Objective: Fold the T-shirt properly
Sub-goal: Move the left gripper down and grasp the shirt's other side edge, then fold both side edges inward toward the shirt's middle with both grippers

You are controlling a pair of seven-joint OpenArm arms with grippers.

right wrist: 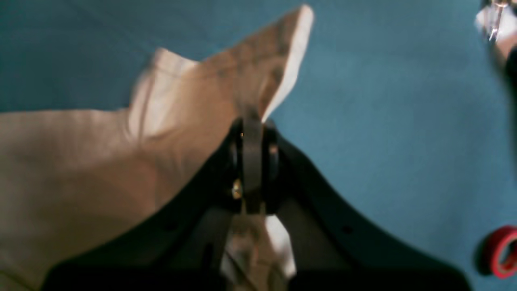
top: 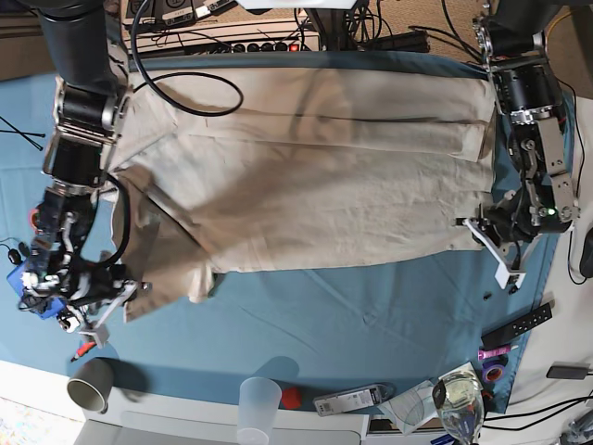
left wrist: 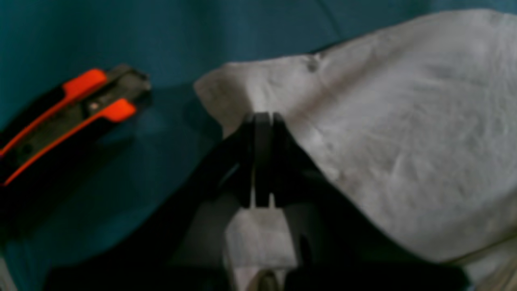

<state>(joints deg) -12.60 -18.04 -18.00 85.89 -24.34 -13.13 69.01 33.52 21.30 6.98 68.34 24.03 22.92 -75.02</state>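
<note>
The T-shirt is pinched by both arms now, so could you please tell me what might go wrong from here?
1. The left pincer grips the T-shirt only near a corner edge, so the cloth may slip out when lifted.
2. The right pincer holds a sleeve tip; pulling could bunch the sleeve rather than fold it flat.
3. An arm's cable loops above the shirt and might snag it.

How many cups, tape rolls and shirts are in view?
Cups: 2, paper cup and clear plastic cup
Tape rolls: 2, red and purple
T-shirt: 1
Total: 5
</note>
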